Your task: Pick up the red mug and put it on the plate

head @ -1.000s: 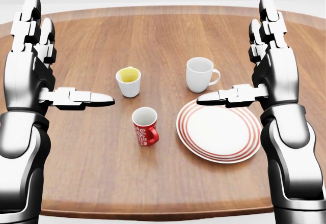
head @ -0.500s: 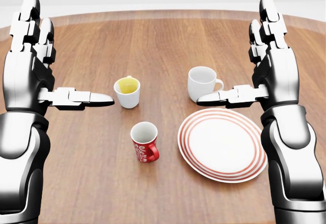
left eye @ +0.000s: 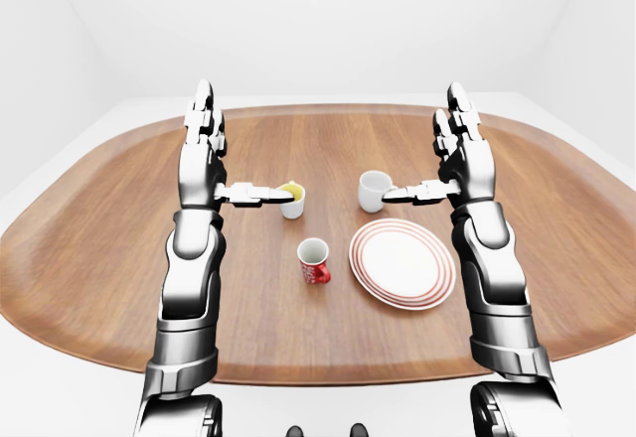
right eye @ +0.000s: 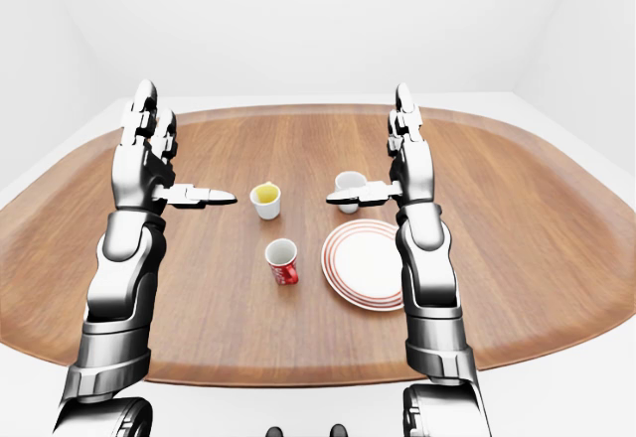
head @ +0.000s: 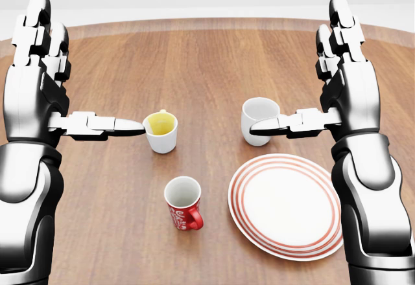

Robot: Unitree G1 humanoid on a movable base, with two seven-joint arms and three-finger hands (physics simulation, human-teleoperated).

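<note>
While both arms stand raised over the oval wooden table [head: 214, 58], no part of the transfer is done. Reading the head view from left to right: the left hand [head: 39, 84] is held upright with fingers extended and thumb pointing inward, fully open and holding nothing. Its thumb tip overlaps the small white cup with yellow contents [head: 161, 131] in the picture; whether they touch cannot be told. Below and slightly right of that cup stands the red mug [head: 183, 203], upright, handle toward the lower right, clear of both hands. A plain white mug [head: 259, 121] stands further right, above the plate. The white plate with red rings [head: 285, 205] lies just right of the red mug, apart from it and bare. The right hand [head: 343, 81] mirrors the left: open, fingers up, empty.

Assessment: task not started. Remaining are the reach, grasp, lift and placement. The right hand appears better placed, being on the plate's side.
</note>
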